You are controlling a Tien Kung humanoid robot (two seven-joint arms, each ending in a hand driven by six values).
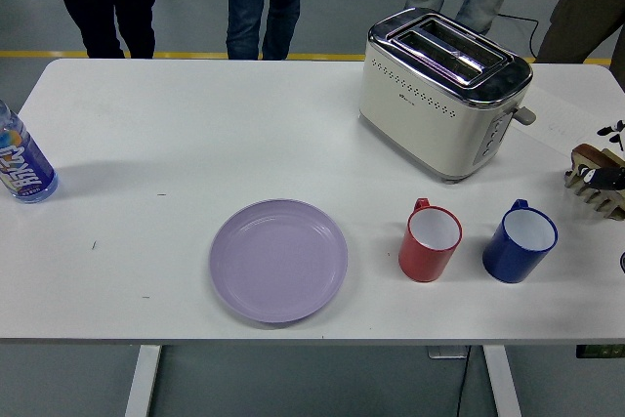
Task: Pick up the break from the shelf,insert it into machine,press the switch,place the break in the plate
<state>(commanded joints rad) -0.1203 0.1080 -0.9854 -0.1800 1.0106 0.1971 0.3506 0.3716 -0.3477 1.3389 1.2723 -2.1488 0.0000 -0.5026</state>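
1. Barely shows at the right edge: the right hand (611, 178), only a dark sliver against the shelf (594, 200). Cannot tell whether clenched, released or grasping. Left hand nowhere in view.
2. Looks placed there to take the bread (584, 154), which seems to be the brown piece standing in the wooden shelf, cut off by the frame; likely kept upright in the slats for an easy pinch from above.
3. Judged as the first step, with the pick-up not yet done.
4. Next outward: blue mug (520, 241) and red mug (430, 241), side by side, apart, not part of the job but near the carry path.
5. Behind them the toaster (444, 95), slots up and empty, lever (525, 115) turned toward the shelf side, handy for that hand.
6. Further left the purple plate (278, 259), bare, near the front edge, ready as the final drop-off.
7. Far left a bottle (21, 163); beyond the table (176, 124), several people standing, hands out of frame.
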